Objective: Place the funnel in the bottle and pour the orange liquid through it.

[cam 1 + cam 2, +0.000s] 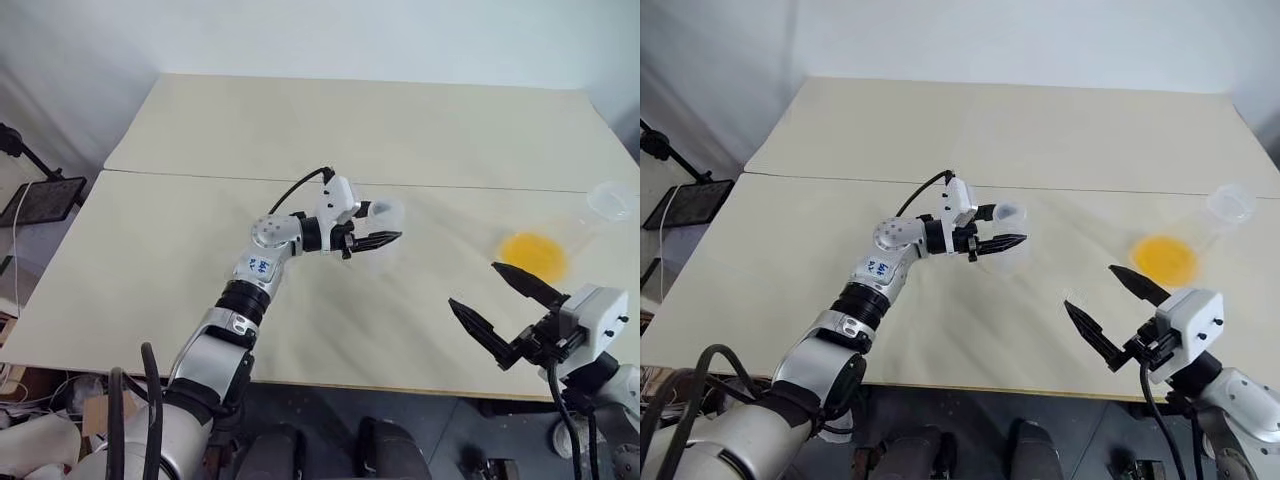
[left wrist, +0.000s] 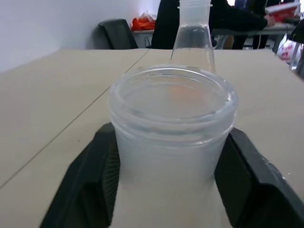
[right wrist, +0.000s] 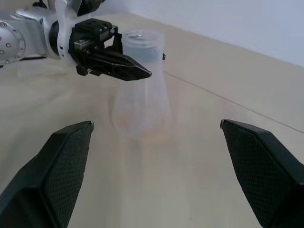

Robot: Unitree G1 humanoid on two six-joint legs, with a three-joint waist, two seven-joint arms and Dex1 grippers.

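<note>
The bottle (image 3: 140, 111) stands upright on the table near its middle. Its neck is frosted and rimmed. My left gripper (image 1: 385, 240) reaches in level from the left. Its two black fingers lie against the neck's sides, and no gap shows. The orange liquid (image 1: 533, 255) is a shallow pool in a second clear flask (image 2: 192, 33) at the right of the table. My right gripper (image 1: 475, 284) hangs open and empty near the table's front edge, short of that flask.
The beige table (image 1: 300, 120) is two boards joined by a seam that runs across behind the bottle. A black stand with cables (image 1: 40, 195) is off the table's left edge. Chairs and people are far behind the flask in the left wrist view.
</note>
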